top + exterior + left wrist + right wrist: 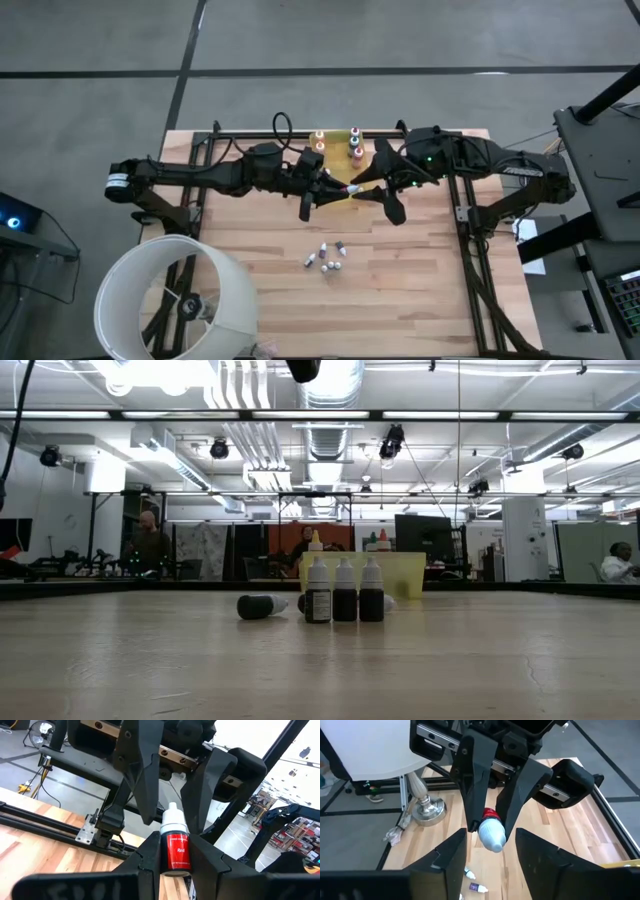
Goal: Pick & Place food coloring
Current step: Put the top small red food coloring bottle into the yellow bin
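My left gripper (342,190) is shut on a small food coloring bottle (175,851) with a red label and a white cap. It holds the bottle high over the near part of the yellow tray (338,142). My right gripper (491,834) faces it from the table's right. Its open fingers stand on either side of the bottle's cap (492,834), apart from it. Several more bottles (326,258) are on the table near the middle: three upright (345,600) and three on their sides (262,605). Others stand in the tray (356,150). My left gripper pinches the bottle's red-labelled body (175,862) between its two fingers. The fingers come level from the table's left and lie along the bottle. The capped end sticks out past the fingertips toward my right gripper. The bottle is lifted clear of tray and table.
A lamp with a wide white shade (175,300) stands at the table's near left corner, its base (427,810) on the wood. Black frame rails (205,180) run along the table's left and right sides. People sit in the room beyond the table.
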Controlling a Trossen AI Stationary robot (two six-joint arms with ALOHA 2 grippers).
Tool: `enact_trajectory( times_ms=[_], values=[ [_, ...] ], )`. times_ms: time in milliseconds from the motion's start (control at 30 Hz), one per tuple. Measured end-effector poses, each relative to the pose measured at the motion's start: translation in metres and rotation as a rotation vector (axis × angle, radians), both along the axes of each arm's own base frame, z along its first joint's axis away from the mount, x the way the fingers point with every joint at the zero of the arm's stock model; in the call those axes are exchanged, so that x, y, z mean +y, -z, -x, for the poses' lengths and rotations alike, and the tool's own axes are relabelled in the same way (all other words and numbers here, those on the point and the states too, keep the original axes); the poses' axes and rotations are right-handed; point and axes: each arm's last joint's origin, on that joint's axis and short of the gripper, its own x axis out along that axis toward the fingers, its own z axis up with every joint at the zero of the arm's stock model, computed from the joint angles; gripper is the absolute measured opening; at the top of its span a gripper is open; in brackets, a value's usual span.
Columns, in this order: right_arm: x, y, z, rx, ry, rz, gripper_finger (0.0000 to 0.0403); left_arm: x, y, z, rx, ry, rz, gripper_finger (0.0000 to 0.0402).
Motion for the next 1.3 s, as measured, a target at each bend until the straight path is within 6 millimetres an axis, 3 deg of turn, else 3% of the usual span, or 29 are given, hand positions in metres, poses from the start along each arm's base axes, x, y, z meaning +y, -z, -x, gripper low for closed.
enact_trajectory(
  times_ms=[500, 800, 1300],
  values=[
    [0.0, 0.0, 0.0, 0.001, 0.0, 0.001, 0.0057, 0.0, 0.0, 0.0, 0.0, 0.002, -0.001, 0.0058],
    [0.0, 0.0, 0.0, 0.001, -0.002, 0.004, 0.0053, 0.0, 0.0, 0.0, -0.003, 0.001, -0.017, 0.006],
    [-0.001, 0.008, 0.004, 0.092, 0.023, -0.016, 0.0053, 0.016, 0.012, 0.002, 0.128, -0.058, -0.014, 0.02]
  ],
)
